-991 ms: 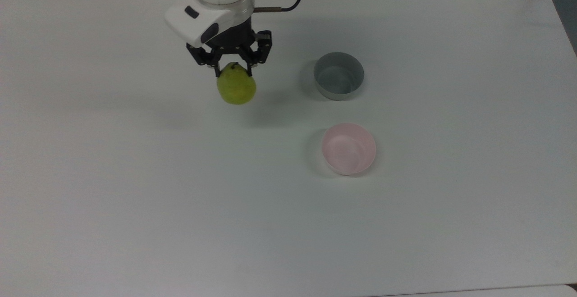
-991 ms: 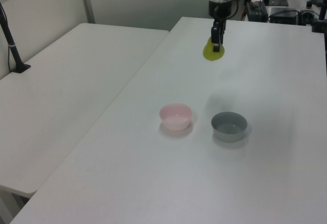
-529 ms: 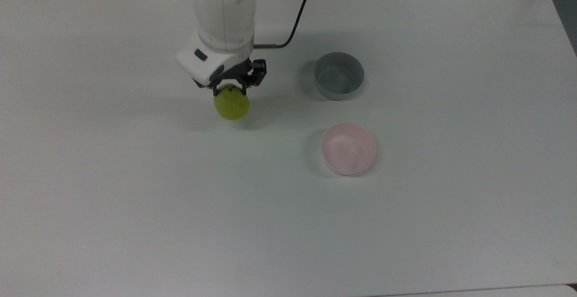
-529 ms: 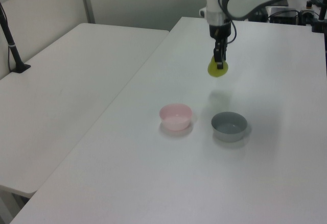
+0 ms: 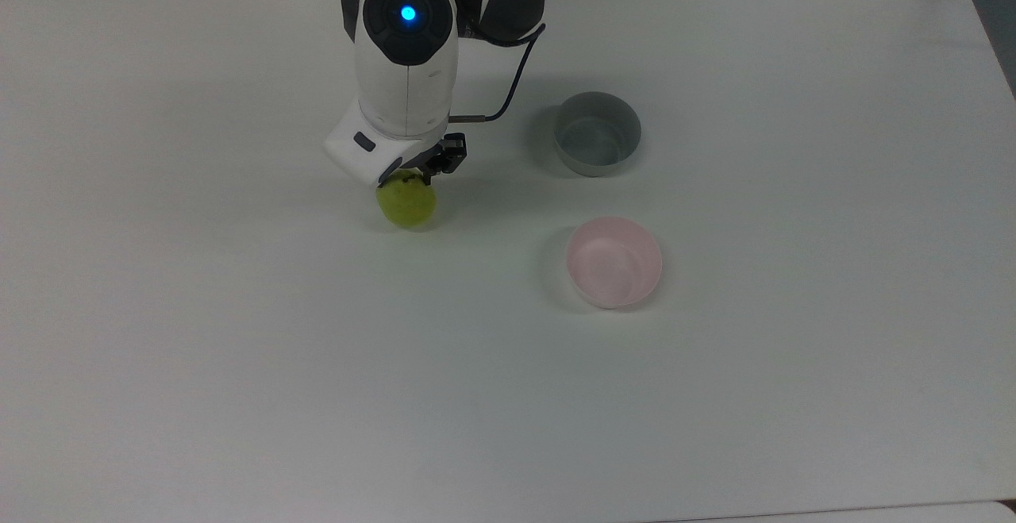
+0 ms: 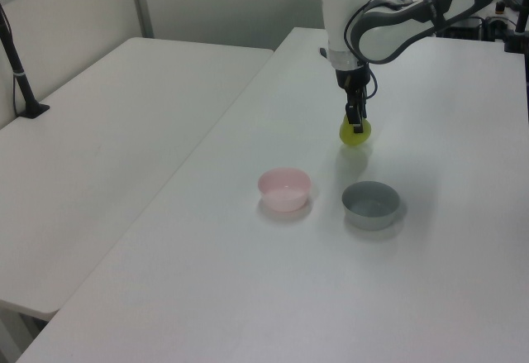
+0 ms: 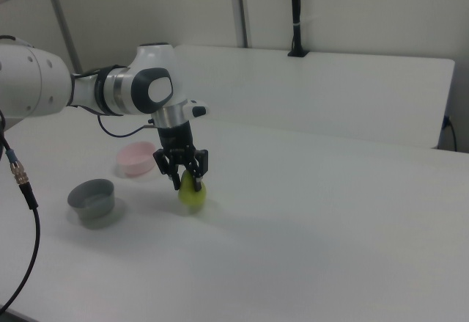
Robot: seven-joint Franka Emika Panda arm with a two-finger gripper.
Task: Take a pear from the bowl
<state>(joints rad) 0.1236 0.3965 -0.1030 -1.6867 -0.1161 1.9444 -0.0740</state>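
The yellow-green pear [image 5: 406,203], rounded and dark-stemmed, is clamped at its top by the gripper [image 5: 413,176], low over the table [image 5: 238,348] towards its far edge. The pink bowl [image 5: 613,261] and grey bowl [image 5: 596,133] are seen well apart from it.

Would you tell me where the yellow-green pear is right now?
The yellow-green pear is in the claw low over the white table, toward the top view's left of both bowls.
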